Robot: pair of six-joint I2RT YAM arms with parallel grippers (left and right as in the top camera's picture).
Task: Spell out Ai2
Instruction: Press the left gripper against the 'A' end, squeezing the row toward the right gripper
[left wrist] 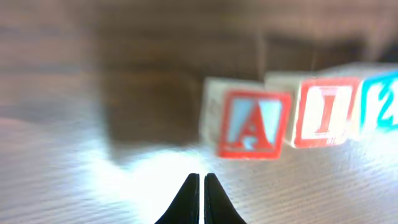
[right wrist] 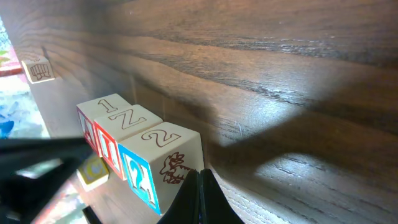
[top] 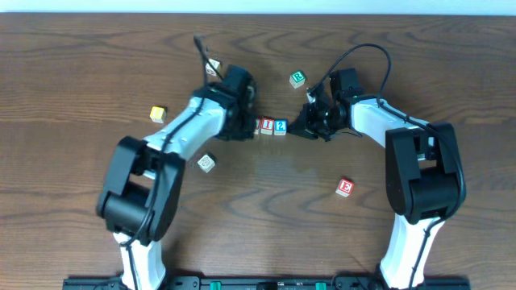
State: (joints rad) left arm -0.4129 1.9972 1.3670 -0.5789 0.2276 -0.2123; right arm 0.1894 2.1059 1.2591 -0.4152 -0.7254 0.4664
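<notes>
Three letter blocks stand side by side in a row at the table's middle. In the left wrist view they read a red A block [left wrist: 252, 124], a red I block [left wrist: 323, 112] and a blue 2 block [left wrist: 382, 102]. Overhead, the I block [top: 267, 126] and the 2 block [top: 280, 126] show, and the A block is mostly hidden under my left gripper [top: 248, 129]. My left gripper [left wrist: 201, 177] is shut and empty, just short of the A block. My right gripper [right wrist: 200, 174] is shut and empty, with its tips against the outer side of the 2 block [right wrist: 158, 165].
Loose blocks lie around: a green one [top: 297, 78] at the back, a yellow one [top: 157, 113] at the left, a pale one [top: 206, 163] in front of the left arm, a red one [top: 345, 187] at the front right, and one by the cable [top: 212, 71].
</notes>
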